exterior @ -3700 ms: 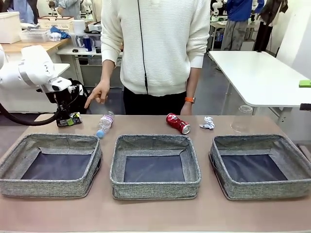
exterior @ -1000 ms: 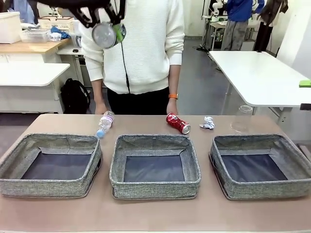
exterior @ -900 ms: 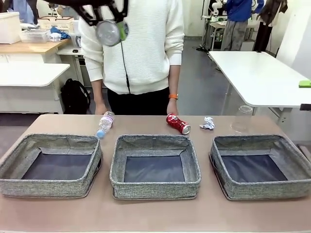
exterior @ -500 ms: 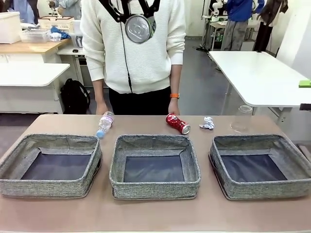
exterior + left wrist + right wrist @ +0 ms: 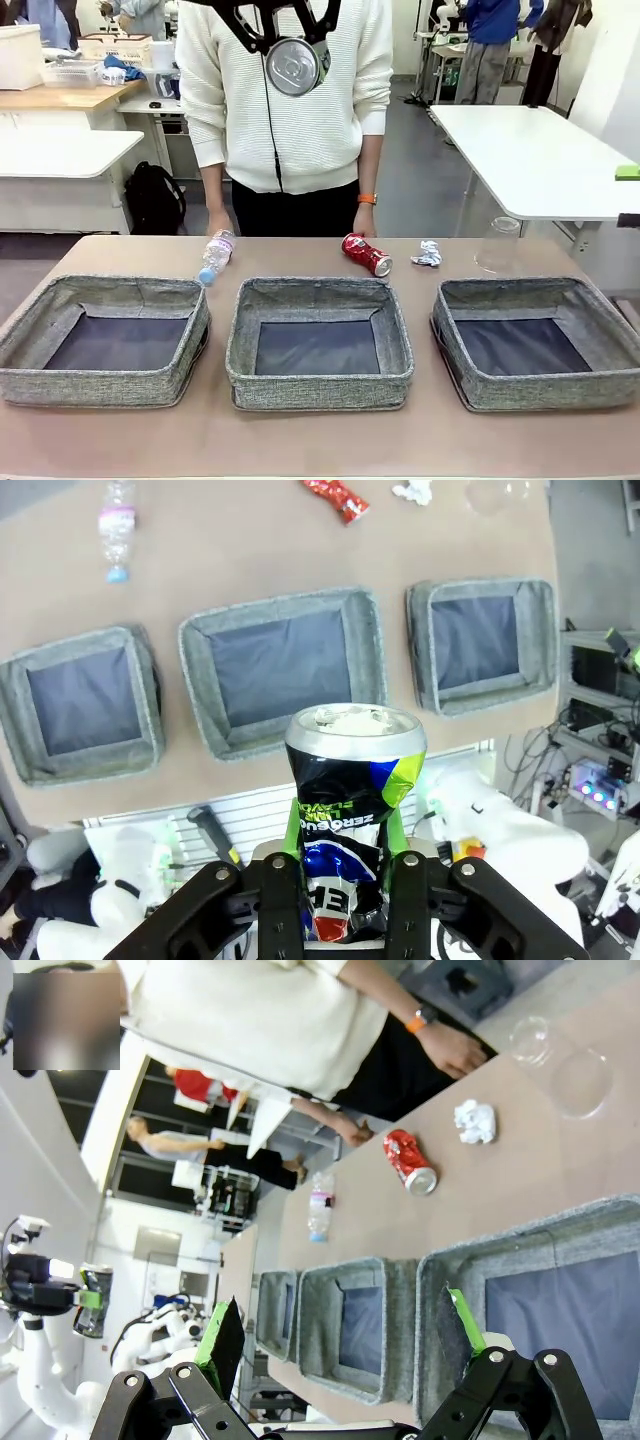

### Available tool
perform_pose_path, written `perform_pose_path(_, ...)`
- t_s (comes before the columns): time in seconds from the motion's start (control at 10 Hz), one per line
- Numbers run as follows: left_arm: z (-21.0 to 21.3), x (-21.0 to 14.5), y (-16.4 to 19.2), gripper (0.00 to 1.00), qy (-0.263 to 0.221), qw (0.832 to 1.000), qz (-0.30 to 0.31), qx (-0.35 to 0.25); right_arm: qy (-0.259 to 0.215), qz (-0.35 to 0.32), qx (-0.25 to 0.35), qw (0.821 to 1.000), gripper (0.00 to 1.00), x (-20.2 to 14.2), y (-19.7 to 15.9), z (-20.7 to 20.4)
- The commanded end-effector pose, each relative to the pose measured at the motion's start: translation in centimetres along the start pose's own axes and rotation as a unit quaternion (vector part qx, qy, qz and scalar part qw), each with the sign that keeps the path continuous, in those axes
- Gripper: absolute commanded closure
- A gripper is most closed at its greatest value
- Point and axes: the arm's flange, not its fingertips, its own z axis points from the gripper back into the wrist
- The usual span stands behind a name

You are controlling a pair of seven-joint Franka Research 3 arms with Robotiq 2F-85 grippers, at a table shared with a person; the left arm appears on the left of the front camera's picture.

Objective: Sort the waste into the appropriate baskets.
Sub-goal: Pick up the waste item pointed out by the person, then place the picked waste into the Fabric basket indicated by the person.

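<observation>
My left gripper [image 5: 291, 42] hangs high above the table, shut on a dark multicoloured drink can [image 5: 293, 67]. In the left wrist view its green pads [image 5: 292, 825] clamp the dented can [image 5: 352, 770] over the middle basket [image 5: 372, 640]. Three grey baskets stand in a row: left [image 5: 100, 386], middle [image 5: 318, 388], right [image 5: 540, 392]. Behind them lie a clear bottle [image 5: 215, 255], a red can [image 5: 367, 254], a paper wad [image 5: 428, 253] and a clear cup [image 5: 497, 245]. My right gripper [image 5: 340, 1335] is open, off to the side above the right basket [image 5: 520, 1235].
A person in a white sweater [image 5: 290, 110] stands at the far edge with both hands resting by the bottle and the red can. A white table [image 5: 540, 160] stands at the back right. Bare tabletop [image 5: 320, 440] runs in front of the baskets.
My left gripper carried the can to the right, from low behind the left basket to high over the middle one. The person shifted slightly left. The waste on the table has not moved.
</observation>
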Motion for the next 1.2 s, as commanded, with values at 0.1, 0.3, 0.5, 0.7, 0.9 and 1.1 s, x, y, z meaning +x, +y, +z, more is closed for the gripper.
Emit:
perform_pose_path(0.1,0.41,-0.13,0.20,0.67,-0.005,1.000,0.002,0.000,-0.008,0.012,0.012,1.000,0.00,0.29,-0.11,-0.24)
perform_pose_path(0.3,0.41,-0.13,0.20,0.67,-0.005,1.000,0.002,0.000,-0.008,0.012,0.012,1.000,0.00,0.29,-0.11,-0.24)
perform_pose_path(0.5,0.41,-0.13,0.20,0.67,-0.005,1.000,0.002,0.000,-0.008,0.012,0.012,1.000,0.00,0.29,-0.11,-0.24)
perform_pose_path(0.7,0.41,-0.13,0.20,0.67,-0.005,1.000,0.002,0.000,-0.008,0.012,0.012,1.000,0.00,0.29,-0.11,-0.24)
perform_pose_path(0.9,0.41,-0.13,0.20,0.67,-0.005,1.000,0.002,0.000,-0.008,0.012,0.012,1.000,0.00,0.29,-0.11,-0.24)
perform_pose_path(1.1,0.41,-0.13,0.20,0.67,-0.005,1.000,0.002,0.000,-0.008,0.012,0.012,1.000,0.00,0.29,-0.11,-0.24)
